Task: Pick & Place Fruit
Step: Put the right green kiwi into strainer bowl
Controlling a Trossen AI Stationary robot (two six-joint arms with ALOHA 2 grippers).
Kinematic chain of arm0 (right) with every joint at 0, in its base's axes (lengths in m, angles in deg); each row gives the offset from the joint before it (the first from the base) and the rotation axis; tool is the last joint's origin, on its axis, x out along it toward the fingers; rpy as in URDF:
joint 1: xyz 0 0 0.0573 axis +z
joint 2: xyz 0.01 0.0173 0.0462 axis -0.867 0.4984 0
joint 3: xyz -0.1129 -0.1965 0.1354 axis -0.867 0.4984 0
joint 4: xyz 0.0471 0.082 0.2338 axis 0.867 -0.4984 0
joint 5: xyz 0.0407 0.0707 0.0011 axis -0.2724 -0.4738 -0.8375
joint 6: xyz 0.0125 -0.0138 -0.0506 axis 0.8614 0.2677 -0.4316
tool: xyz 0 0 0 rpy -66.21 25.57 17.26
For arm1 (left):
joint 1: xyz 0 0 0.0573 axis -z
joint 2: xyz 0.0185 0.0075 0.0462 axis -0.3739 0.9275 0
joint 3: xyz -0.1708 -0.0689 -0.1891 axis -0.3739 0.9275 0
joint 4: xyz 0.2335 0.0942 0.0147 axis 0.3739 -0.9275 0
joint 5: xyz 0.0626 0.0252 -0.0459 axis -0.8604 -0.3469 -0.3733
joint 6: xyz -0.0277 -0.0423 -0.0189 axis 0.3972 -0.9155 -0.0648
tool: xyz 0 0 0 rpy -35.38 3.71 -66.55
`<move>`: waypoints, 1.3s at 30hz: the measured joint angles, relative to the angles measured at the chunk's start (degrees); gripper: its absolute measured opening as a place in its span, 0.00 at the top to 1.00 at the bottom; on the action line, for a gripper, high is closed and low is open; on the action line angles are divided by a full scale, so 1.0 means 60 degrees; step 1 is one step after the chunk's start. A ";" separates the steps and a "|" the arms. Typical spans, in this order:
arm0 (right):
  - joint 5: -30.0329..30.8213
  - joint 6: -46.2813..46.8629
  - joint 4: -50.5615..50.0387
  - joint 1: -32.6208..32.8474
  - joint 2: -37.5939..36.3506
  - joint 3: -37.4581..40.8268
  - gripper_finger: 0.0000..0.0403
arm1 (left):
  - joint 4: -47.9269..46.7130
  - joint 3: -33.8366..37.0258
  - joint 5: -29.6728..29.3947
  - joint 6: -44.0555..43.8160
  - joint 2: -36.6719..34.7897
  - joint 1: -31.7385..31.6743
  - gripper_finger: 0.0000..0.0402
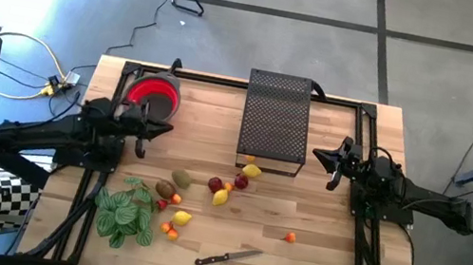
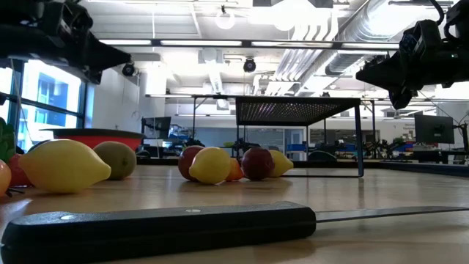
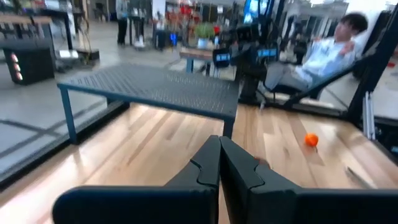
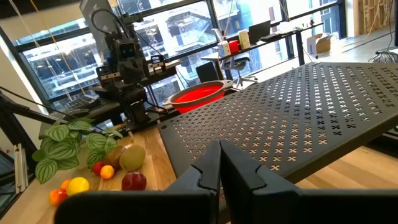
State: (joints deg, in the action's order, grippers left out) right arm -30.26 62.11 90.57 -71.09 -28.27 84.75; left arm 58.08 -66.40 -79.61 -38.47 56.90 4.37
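The fruit lies loose on the wooden table (image 1: 321, 262): lemons (image 1: 251, 170) (image 1: 220, 197) (image 1: 182, 219), dark red apples (image 1: 215, 185) (image 1: 241, 182), brown kiwis (image 1: 180, 179) and several tiny orange ones (image 1: 290, 238). The red bowl (image 1: 154, 93) stands at the far left. My left gripper (image 1: 168, 127) hovers shut beside the bowl, above the table, holding nothing; the left wrist view shows its fingertips (image 3: 219, 146) together. My right gripper (image 1: 316, 154) hovers shut on the right of the black rack, also holding nothing (image 4: 219, 149).
A black perforated metal rack (image 1: 275, 120) stands at the far middle, between the two grippers. A green striped leafy plant (image 1: 127, 211) lies near left, and a black-handled knife (image 1: 228, 258) near the front edge. A person (image 3: 323, 50) sits beyond the table.
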 joint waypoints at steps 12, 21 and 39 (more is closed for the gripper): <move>0.0000 0.0000 0.0000 -0.0003 -0.0003 -0.0003 1.00 | 0.0019 -0.1514 0.0230 0.0500 0.2939 0.0007 1.00; 0.0000 0.0000 0.0000 -0.0004 0.0000 -0.0003 1.00 | 0.0429 -0.1813 0.0528 0.0505 0.3362 0.1634 1.00; 0.0000 0.0000 -0.0001 0.0000 -0.0002 -0.0003 1.00 | 0.0473 -0.1813 -0.3647 0.0683 0.3359 0.5765 1.00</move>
State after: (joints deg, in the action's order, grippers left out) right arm -30.26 62.11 90.56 -71.09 -28.28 84.74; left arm 60.92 -77.28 -101.50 -34.37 77.05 38.96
